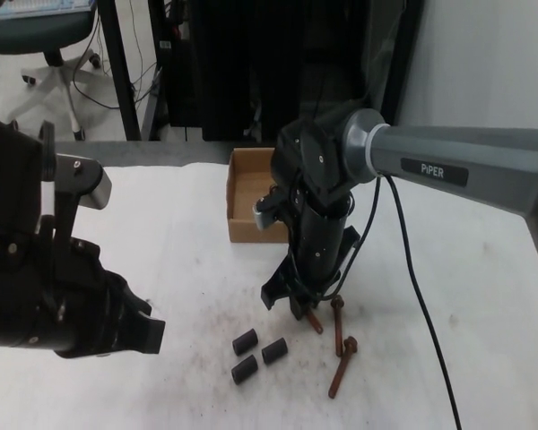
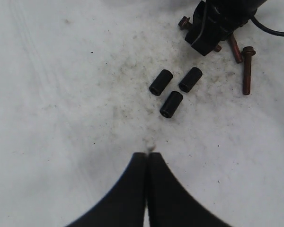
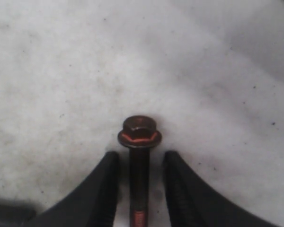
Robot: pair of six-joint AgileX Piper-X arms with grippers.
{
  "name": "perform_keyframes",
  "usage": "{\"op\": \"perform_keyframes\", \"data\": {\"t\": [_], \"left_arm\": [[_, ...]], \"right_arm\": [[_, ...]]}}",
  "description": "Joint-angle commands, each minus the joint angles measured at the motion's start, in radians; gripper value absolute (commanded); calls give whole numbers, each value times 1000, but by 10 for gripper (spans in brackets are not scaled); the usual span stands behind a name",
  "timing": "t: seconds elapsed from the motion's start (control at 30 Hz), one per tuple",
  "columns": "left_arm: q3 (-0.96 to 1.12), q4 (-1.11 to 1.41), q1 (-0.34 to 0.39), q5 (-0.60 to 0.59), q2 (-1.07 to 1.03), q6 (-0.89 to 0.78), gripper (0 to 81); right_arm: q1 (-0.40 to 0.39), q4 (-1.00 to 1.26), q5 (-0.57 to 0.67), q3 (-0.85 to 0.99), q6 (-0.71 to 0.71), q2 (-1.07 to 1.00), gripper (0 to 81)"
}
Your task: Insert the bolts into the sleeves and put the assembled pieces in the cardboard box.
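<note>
The right claw (image 3: 141, 161) straddles a rusty bolt (image 3: 139, 137) lying flat on the bench's white cover (image 1: 161, 224). Its fingers stand apart, with a sliver of cover showing on either side of the shank, and the flanged head lies just past the fingertips. The left claw (image 2: 147, 158) hangs with its fingers pressed together on nothing; three black sleeves (image 2: 171, 104) lie ahead of it, near but apart. The open cardboard box (image 1: 249, 230) stands beyond the right claw.

The risks, as they appear: an off-centre close could roll or swing the bolt instead of seizing it. It could also knock two more bolts (image 1: 342, 369) that lie just beside the claw. The shank runs back along the fingers, so its threaded end points toward the wrist and may be awkward to offer to a sleeve. The sleeves lie close together and a careless approach may scatter them.

White lettering marks the right arm's forearm (image 1: 435, 170). The bolts, sleeves and box bear no legible writing.
</note>
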State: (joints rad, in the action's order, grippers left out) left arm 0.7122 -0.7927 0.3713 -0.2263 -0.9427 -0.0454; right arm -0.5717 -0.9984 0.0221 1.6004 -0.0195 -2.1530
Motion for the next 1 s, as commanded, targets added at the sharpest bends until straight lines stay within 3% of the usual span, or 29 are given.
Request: {"op": "perform_keyframes", "data": {"t": [0.0, 0.53, 0.63, 0.77, 0.97], "left_arm": [[6, 4, -2, 4, -1, 1, 3], [6, 4, -2, 4, -1, 1, 3], [6, 4, -2, 4, -1, 1, 3], [6, 4, -2, 4, -1, 1, 3], [6, 7, -2, 4, -1, 1, 3]], "right_arm": [[0, 59, 13, -12, -3, -32, 318], [0, 111, -6, -7, -3, -32, 316], [0, 111, -13, -7, -3, -32, 244], [0, 92, -13, -7, -3, -32, 22], [0, 57, -13, -7, -27, -30, 8]]}}
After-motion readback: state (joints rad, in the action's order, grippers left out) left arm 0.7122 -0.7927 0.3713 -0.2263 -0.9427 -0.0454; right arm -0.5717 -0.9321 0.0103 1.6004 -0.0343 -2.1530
